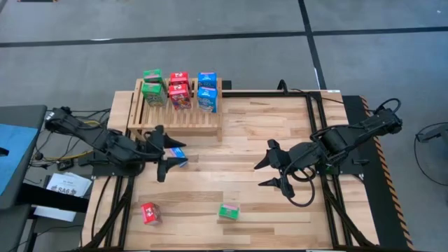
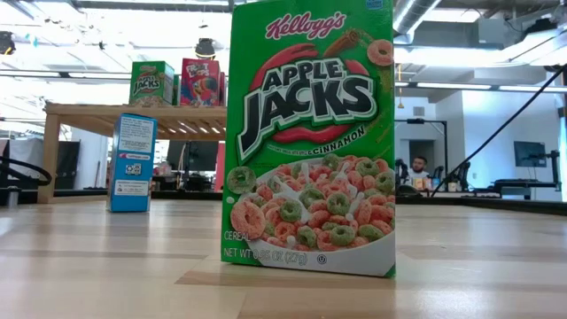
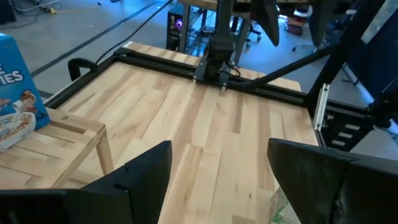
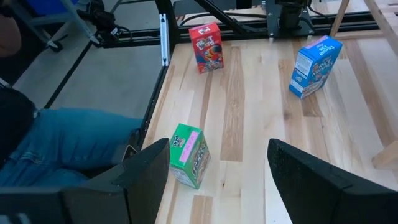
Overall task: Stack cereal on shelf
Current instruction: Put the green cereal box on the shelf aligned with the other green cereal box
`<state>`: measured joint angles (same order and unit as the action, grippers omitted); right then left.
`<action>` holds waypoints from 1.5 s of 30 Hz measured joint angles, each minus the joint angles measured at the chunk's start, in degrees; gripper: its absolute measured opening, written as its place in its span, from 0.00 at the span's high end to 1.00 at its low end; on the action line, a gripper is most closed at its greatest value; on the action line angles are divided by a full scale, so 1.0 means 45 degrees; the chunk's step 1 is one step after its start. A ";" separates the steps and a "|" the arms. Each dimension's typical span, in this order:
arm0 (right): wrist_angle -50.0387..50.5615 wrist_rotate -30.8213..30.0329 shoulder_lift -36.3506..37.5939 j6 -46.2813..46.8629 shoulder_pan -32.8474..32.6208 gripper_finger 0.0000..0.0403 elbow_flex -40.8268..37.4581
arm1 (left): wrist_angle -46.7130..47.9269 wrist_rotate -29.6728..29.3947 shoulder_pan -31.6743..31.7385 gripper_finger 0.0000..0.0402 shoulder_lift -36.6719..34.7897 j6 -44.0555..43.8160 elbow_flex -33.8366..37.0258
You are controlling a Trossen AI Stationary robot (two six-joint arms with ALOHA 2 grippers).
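The shelf (image 1: 175, 115) stands at the table's far left with several cereal boxes upright on its slats: green (image 1: 152, 87), red (image 1: 179, 89) and blue (image 1: 206, 91). A blue cereal box (image 1: 179, 155) stands on its base on the table in front of the shelf. My left gripper (image 1: 165, 151) hovers open over it, with only tabletop between its fingers in the left wrist view. A red box (image 1: 149, 213) and a green box (image 1: 228, 211) stand near the front edge. My right gripper (image 1: 269, 166) waits open above the table's middle right.
Black frame rails (image 1: 311, 133) run along the table's right and far sides. A person's legs in jeans (image 4: 62, 143) show beyond the near edge. Bare planks (image 1: 231, 161) lie between the two grippers.
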<state>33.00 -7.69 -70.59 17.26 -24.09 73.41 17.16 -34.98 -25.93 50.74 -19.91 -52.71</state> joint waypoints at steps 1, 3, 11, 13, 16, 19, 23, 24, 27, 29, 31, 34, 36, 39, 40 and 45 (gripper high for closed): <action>-0.0006 -0.0087 0.0001 -0.0097 0.0035 0.26 0.0000 | -0.0024 0.0014 0.0000 0.37 0.0068 0.0025 0.0000; -0.0001 -0.0555 0.0001 -0.0144 0.0040 0.26 0.0000 | -0.0026 0.0069 0.0000 0.37 0.0181 -0.0031 0.0000; -0.0636 -0.2652 -0.0576 0.1820 0.0223 0.26 0.0040 | -0.0041 0.1170 -0.0008 0.37 0.0230 -0.1073 0.0000; -0.0355 -0.2601 -0.0818 0.2337 0.0163 0.26 -0.0008 | -0.0125 0.1386 -0.0024 0.37 0.0228 -0.1048 0.0000; -0.0599 -0.2259 -0.1382 0.2989 0.0069 0.26 0.0004 | -0.0250 0.1436 0.0000 0.37 0.0228 -0.0417 0.0005; -0.0624 -0.1865 -0.1845 0.3290 -0.0186 0.26 0.0004 | -0.0627 0.1320 0.0218 0.37 0.0201 0.0243 0.0005; -0.0580 -0.1519 -0.2379 0.3199 -0.0432 0.26 -0.0005 | -0.1170 0.1294 0.0720 0.37 0.0174 0.0463 0.0010; -0.0557 -0.1505 -0.2429 0.3192 -0.0496 0.26 -0.0005 | -0.1139 0.1366 0.0867 0.37 0.0174 0.0403 0.0010; -0.0545 -0.1445 -0.2513 0.3117 -0.0640 0.26 -0.0005 | -0.1075 0.1539 0.1295 0.37 0.0179 -0.0239 0.0010; -0.0428 -0.1311 -0.2515 0.2833 -0.0667 0.26 -0.0005 | -0.1096 0.1749 0.1610 0.37 0.0191 -0.0694 0.0010; -0.0446 -0.1091 -0.2490 0.2714 -0.0667 0.26 0.0000 | -0.1092 0.1811 0.1904 0.37 0.0203 -0.1141 0.0015; -0.0420 -0.0883 -0.2402 0.2689 -0.0663 0.26 0.0000 | -0.1142 0.1772 0.2227 0.37 0.0203 -0.1979 0.0015; -0.0383 -0.0883 -0.2398 0.2694 -0.0672 0.26 0.0000 | -0.1130 0.1677 0.2348 0.37 0.0203 -0.2243 0.0015; -0.0369 -0.0887 -0.2402 0.2698 -0.0726 0.26 0.0000 | -0.1130 0.1612 0.2374 0.37 0.0203 -0.2292 0.0015; -0.0398 -0.0888 -0.2445 0.2717 -0.0715 0.26 0.0000 | -0.1131 0.1544 0.2373 0.37 0.0203 -0.2297 0.0015; -0.0409 -0.0893 -0.2495 0.2099 -0.0681 0.26 0.0000 | -0.1131 0.1275 0.2370 0.37 0.0203 -0.2601 0.0015</action>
<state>31.16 -11.71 -81.82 26.71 -27.15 73.41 12.08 -29.24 -15.27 51.66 -31.61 -52.64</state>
